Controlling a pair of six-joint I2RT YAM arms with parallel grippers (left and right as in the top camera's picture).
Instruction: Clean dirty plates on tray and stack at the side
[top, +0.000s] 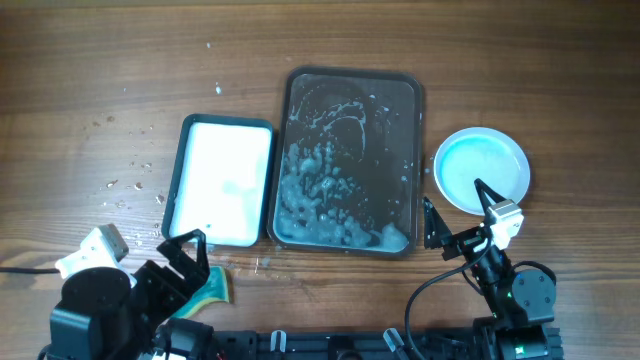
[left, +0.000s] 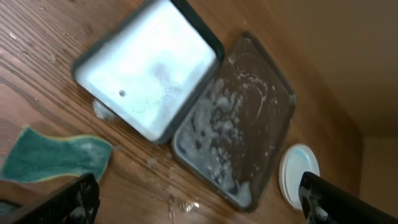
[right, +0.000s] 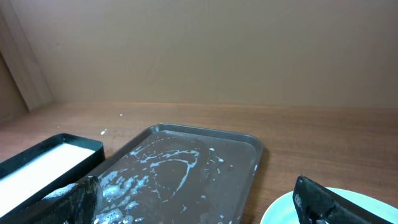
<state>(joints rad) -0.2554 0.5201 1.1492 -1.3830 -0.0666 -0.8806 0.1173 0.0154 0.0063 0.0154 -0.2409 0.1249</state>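
The plates lie just beyond the released, empty right end effector.

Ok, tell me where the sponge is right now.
Overhead, the sponge lies front left on the table, below the white-inside tray, beside the left gripper.

Moving left arm at near-left corner of the desk, jaws spread wide, holding nothing. Holding right arm at near-right side, jaws parted wide as well, aimed forward.
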